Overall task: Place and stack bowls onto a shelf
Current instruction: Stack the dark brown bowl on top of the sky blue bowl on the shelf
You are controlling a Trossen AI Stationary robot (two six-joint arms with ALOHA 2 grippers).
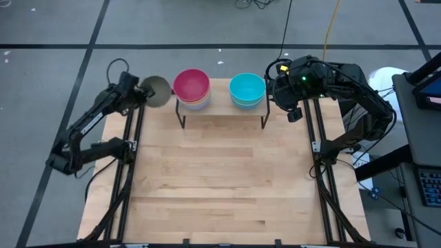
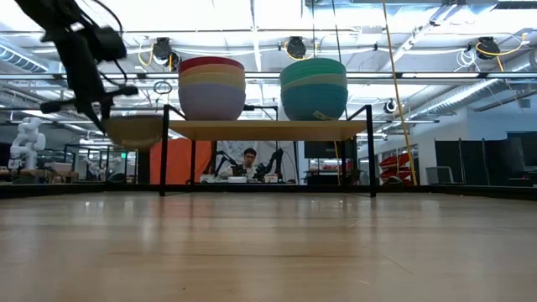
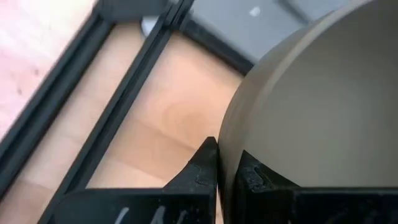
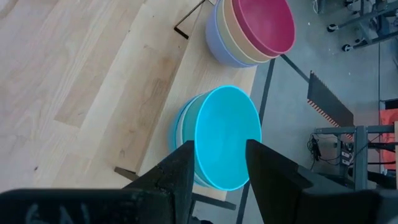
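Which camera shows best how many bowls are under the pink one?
The low view: seen from the side, the pink bowl tops a stack whose rims show as coloured bands. The high view shows only the pink bowl with slivers beneath. The right wrist view shows it on two or three rims. The left wrist view misses it.

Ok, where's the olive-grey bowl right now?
The olive-grey bowl is pinched by its rim in the left gripper, off the table at its far left corner, just left of the shelf and the magenta-topped stack.
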